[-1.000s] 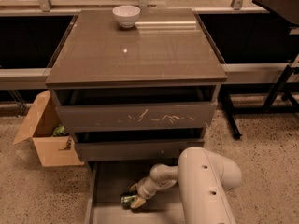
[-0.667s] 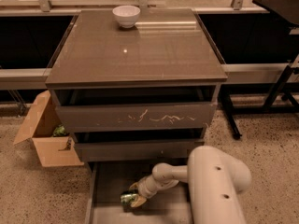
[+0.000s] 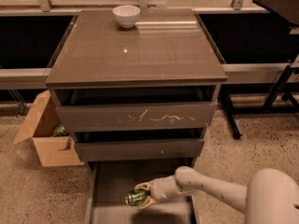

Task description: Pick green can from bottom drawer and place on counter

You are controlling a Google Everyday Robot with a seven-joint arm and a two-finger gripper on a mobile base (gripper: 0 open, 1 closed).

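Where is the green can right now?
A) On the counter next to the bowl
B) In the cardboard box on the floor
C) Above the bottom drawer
C: the green can is held above the open bottom drawer, with the pincer right at it; only the white bowl sits on the counter.

cream gripper [image 3: 142,195] above grey bottom drawer [image 3: 119,175] grips green can [image 3: 135,198].

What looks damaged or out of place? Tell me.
Pale scratches mark the upper drawer front. An open cardboard box sits on the floor at left. The gripper, above the bottom drawer, is closed on the green can.
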